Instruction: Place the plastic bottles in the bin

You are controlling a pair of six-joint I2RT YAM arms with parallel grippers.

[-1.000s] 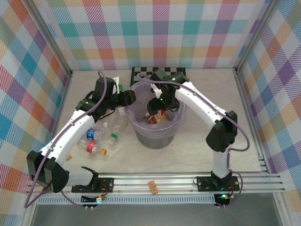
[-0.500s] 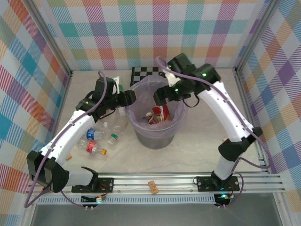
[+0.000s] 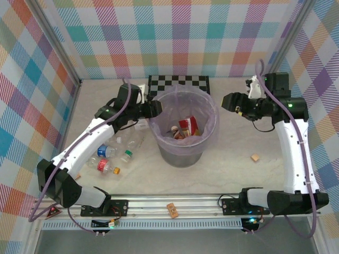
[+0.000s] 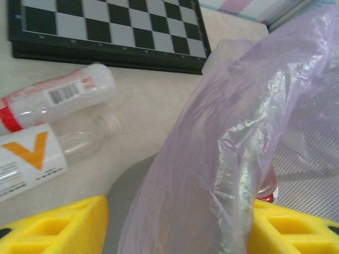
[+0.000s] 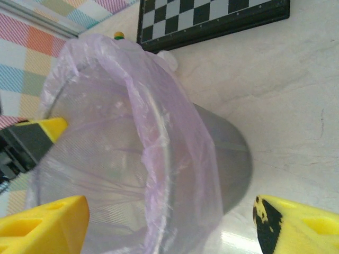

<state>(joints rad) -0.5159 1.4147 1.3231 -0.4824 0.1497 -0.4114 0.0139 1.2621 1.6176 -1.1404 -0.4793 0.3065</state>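
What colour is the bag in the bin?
The bag is pale, see-through purple, clearest in the left wrist view.

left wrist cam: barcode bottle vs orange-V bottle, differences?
The barcode bottle has a white wrap with a red band; the orange-V bottle shows clear plastic past its label. The barcode bottle lies nearer the checkerboard than the orange-V bottle. Both lie sideways outside the bin.
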